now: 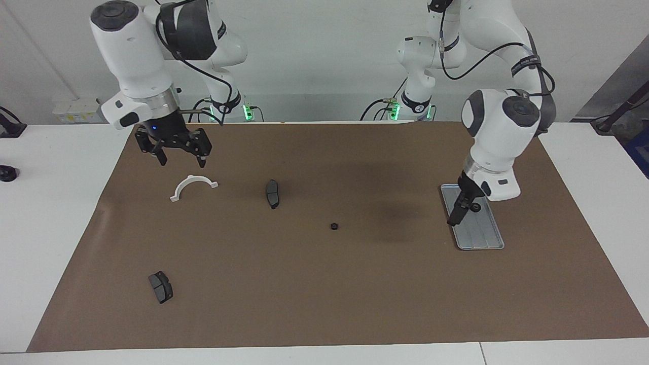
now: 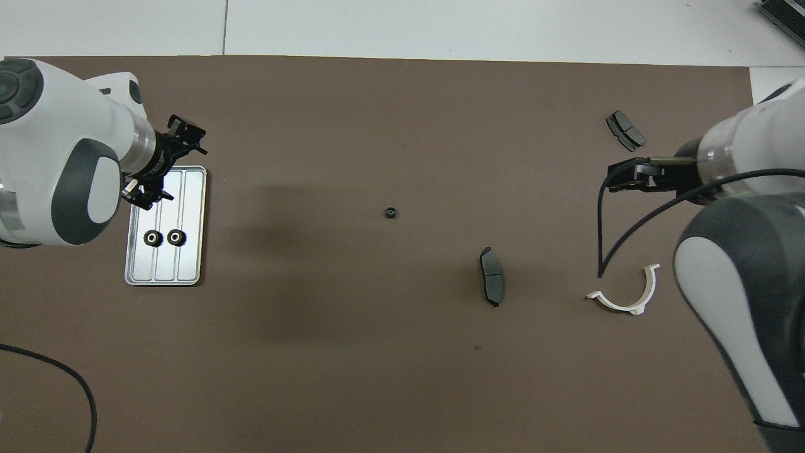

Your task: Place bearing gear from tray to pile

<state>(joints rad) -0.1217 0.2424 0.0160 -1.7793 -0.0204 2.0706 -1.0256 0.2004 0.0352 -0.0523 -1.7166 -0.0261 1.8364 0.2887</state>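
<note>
The left claw point(image 1: 455, 215) hung low over the ribbed silver-grey metal tray point(image 2: 188, 189), at the tray's end farther from the robots; its fingers were apart. Two small black round bearing gears point(image 2: 165, 238) lay in the tray beside it, nearer the robots. A lone black gear point(image 2: 390, 213) marked the pile site on the brown desk point(image 2: 377, 352), well apart toward the right arm's end. This looked like the pick-up step: next, settle over one gear and close. The right claw point(image 1: 178, 154) was moving, spread wide, high above the desk between a white half-ring bracket point(image 1: 193, 186) and a dark pad.
</note>
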